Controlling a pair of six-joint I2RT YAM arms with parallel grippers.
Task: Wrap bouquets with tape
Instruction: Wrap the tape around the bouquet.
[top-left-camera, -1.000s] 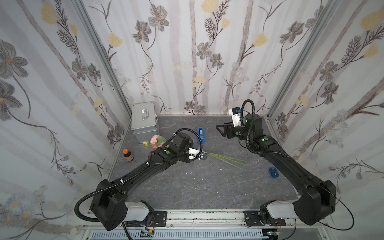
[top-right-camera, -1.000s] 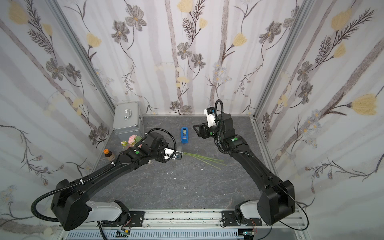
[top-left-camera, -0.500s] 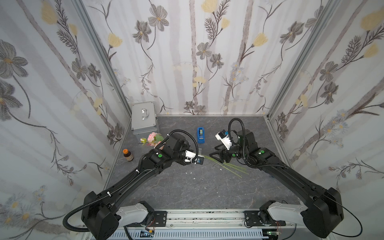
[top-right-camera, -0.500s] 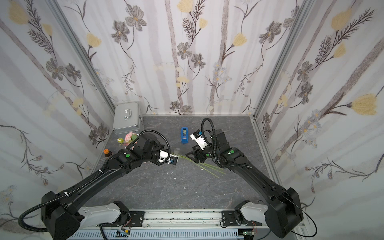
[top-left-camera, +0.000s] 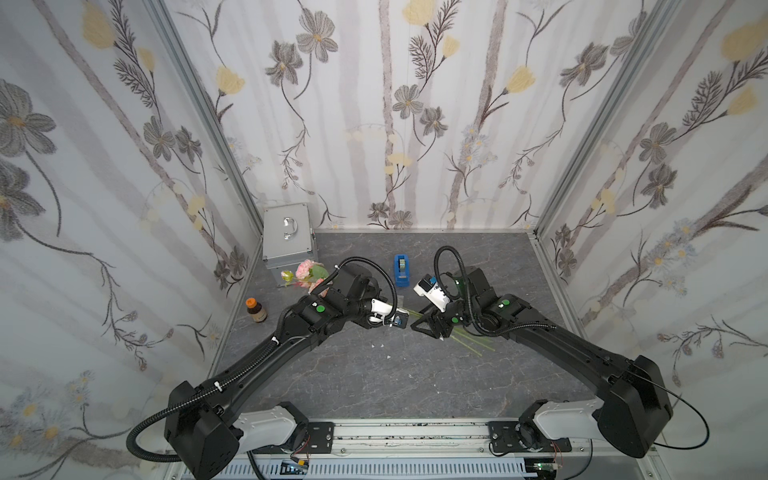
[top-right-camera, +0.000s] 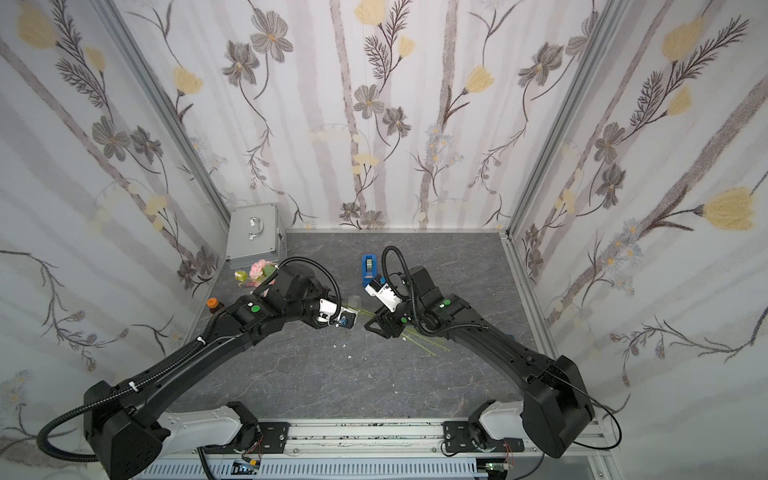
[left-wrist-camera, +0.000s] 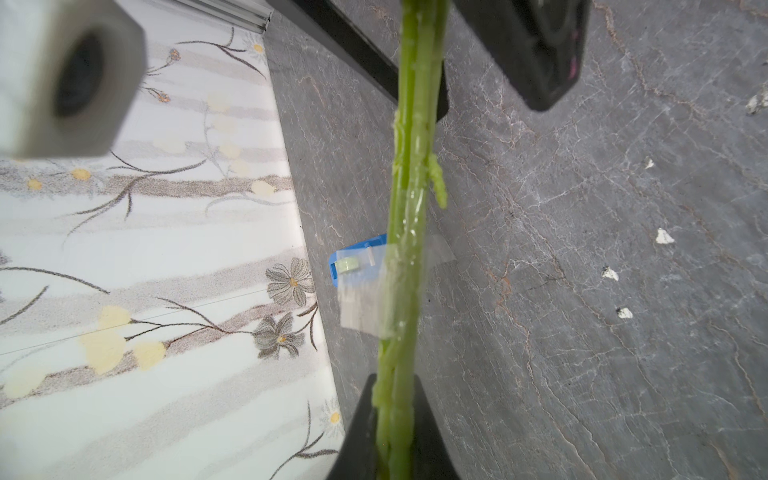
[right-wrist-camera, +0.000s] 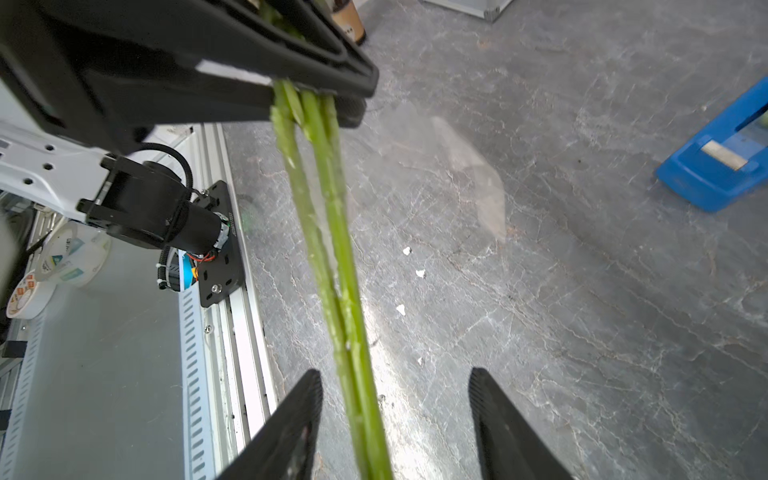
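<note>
The bouquets' pink flowers (top-left-camera: 307, 274) (top-right-camera: 259, 270) lie by the left wall, their long green stems (left-wrist-camera: 409, 187) running right. My left gripper (top-left-camera: 401, 322) (left-wrist-camera: 395, 386) is shut on the stems, which stick out past it. A clear piece of tape (left-wrist-camera: 361, 291) clings to the stems and flaps off to one side. My right gripper (top-left-camera: 419, 326) (right-wrist-camera: 395, 374) faces the left one, open, with the stems (right-wrist-camera: 332, 249) passing between its fingers nearer one of them, touching neither. The blue tape dispenser (top-left-camera: 401, 270) (right-wrist-camera: 715, 174) stands just behind both grippers.
A silver case (top-left-camera: 286, 237) stands in the back left corner. A brown bottle (top-left-camera: 254, 309) with an orange cap stands by the left wall. Small white scraps (top-left-camera: 380, 345) lie on the grey table in front of the grippers.
My right arm has swung down from the back of the table to the middle of the stems and its jaws have narrowed around them. The left gripper has kept hold of the stems.
</note>
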